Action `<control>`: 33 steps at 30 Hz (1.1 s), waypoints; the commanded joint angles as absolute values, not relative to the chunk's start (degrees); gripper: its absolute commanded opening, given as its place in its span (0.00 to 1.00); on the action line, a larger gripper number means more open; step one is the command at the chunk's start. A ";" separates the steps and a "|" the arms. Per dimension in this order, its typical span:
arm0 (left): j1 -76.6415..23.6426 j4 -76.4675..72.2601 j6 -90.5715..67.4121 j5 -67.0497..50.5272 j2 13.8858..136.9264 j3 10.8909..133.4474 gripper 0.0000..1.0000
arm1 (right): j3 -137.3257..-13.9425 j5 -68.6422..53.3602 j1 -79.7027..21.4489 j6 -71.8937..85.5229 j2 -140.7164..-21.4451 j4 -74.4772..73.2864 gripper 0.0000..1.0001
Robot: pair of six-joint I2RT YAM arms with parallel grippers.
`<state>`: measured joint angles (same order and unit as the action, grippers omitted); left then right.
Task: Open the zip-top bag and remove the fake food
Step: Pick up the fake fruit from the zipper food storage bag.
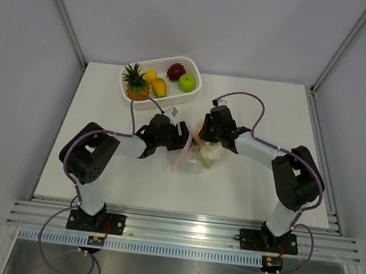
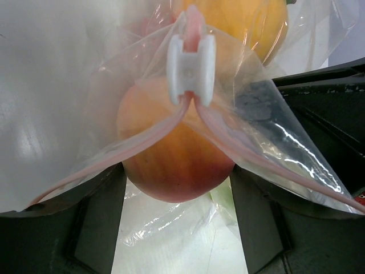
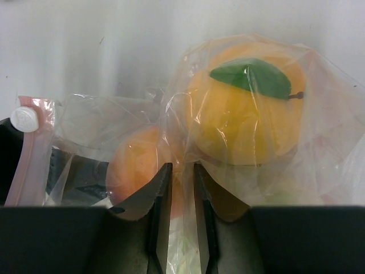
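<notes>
Looking down from the top external camera, the zip-top bag [image 1: 194, 157] is lying on the white table [image 1: 100, 167] between the two arms, with the left gripper [image 1: 178, 136] reaching into it and the right gripper [image 1: 208, 137] pinching its film from outside. Some fake food is showing faintly through the plastic, while a white perforated basket [image 1: 162, 60] at the far edge is holding a pineapple [image 1: 136, 85], yellow pieces [image 1: 154, 84], a dark red piece [image 1: 176, 71] and a green apple [image 1: 187, 82]. From the left wrist, the left gripper [image 2: 177, 228] is standing spread wide, its dark fingers [image 2: 97, 228] lying under the bag's film on either side. The white slider [image 2: 191, 63] is sitting on the pink zip strip [image 2: 154, 134], which is parting into two below it, and a peach-coloured fruit [image 2: 177, 160] is being held inside the bag [image 2: 57, 114] between the fingers, with an orange [image 2: 239, 23] beyond it. From the right wrist, the right gripper [image 3: 182, 222] is pinching a fold of the bag [image 3: 319, 160], its fingers [image 3: 161, 211] nearly pressed together on the clear plastic. The orange [image 3: 245, 114], bearing a green leaf [image 3: 251, 77], and the peach-coloured fruit [image 3: 142, 165] are sitting inside, and the slider [image 3: 24, 119] is showing at the left.
</notes>
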<state>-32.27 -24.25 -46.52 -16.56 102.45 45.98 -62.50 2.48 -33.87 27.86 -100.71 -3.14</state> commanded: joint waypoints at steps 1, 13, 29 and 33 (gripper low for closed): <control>-31.90 -27.25 -45.70 -15.29 98.79 45.88 0.63 | -61.96 4.99 -34.72 28.30 -100.02 -7.91 0.28; -30.94 -28.39 -46.40 -16.61 96.59 44.12 0.62 | -52.48 9.75 -24.87 37.53 -91.24 -4.04 0.14; -24.44 -27.51 -48.51 -18.89 91.94 40.61 0.62 | -53.26 22.94 -24.87 38.76 -89.47 -9.40 0.16; -22.24 -27.42 -48.78 -19.60 88.95 39.46 0.62 | -53.35 21.89 -24.87 38.41 -89.47 -9.05 0.15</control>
<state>-23.09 -24.93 -48.31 -17.74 92.92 40.32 -52.77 20.38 -24.80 38.63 -90.78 -7.92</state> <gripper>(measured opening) 0.707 0.153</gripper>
